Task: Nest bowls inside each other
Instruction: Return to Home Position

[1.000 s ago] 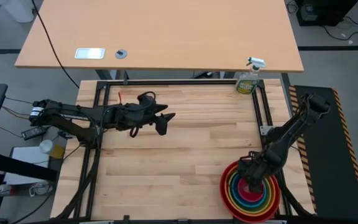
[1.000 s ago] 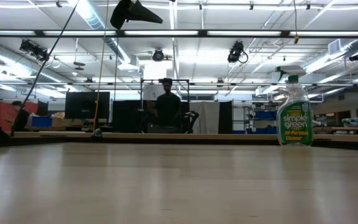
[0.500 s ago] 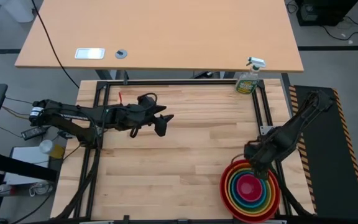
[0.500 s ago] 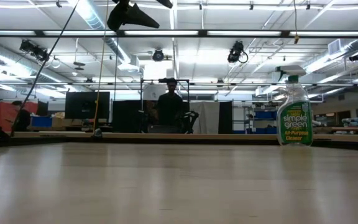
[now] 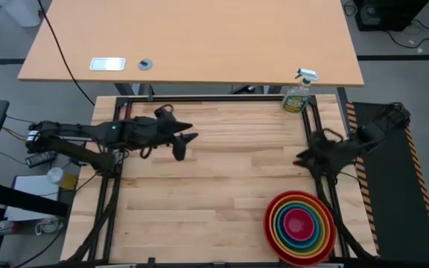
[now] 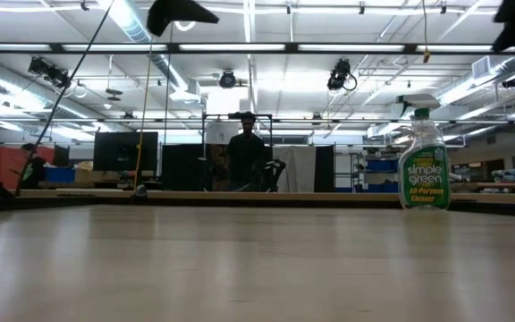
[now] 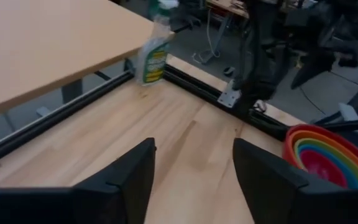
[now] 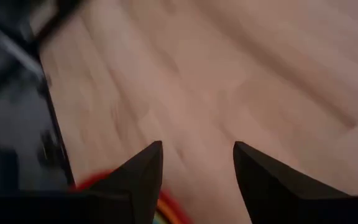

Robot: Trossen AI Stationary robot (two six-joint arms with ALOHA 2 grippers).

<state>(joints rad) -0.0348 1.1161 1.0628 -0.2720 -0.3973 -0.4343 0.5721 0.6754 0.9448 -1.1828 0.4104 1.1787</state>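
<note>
The bowls [image 5: 299, 227] sit nested in one stack on the table's near right corner, red outermost and pink at the centre. The left wrist view shows the same stack [image 7: 328, 155]. A red rim [image 8: 98, 180] shows in the right wrist view. My right gripper [image 5: 304, 158] hangs open near the table's right edge, beyond the stack and clear of it. My left gripper [image 5: 182, 145] hovers open over the far left part of the table, with nothing between its fingers [image 7: 129, 180].
A green spray bottle [image 5: 298, 95] stands at the far right corner of the table [image 5: 214, 186]. Black frame rails [image 5: 310, 126] run along the table's edges. A larger tan table [image 5: 192, 45] lies behind. A person [image 6: 247, 152] stands far off in the room.
My right gripper has risen out of the stack's centre and drawn back toward the table's right and far edges, turning as it went. The bowls stay nested where they were. My left gripper has shifted a little toward the table's left edge.
</note>
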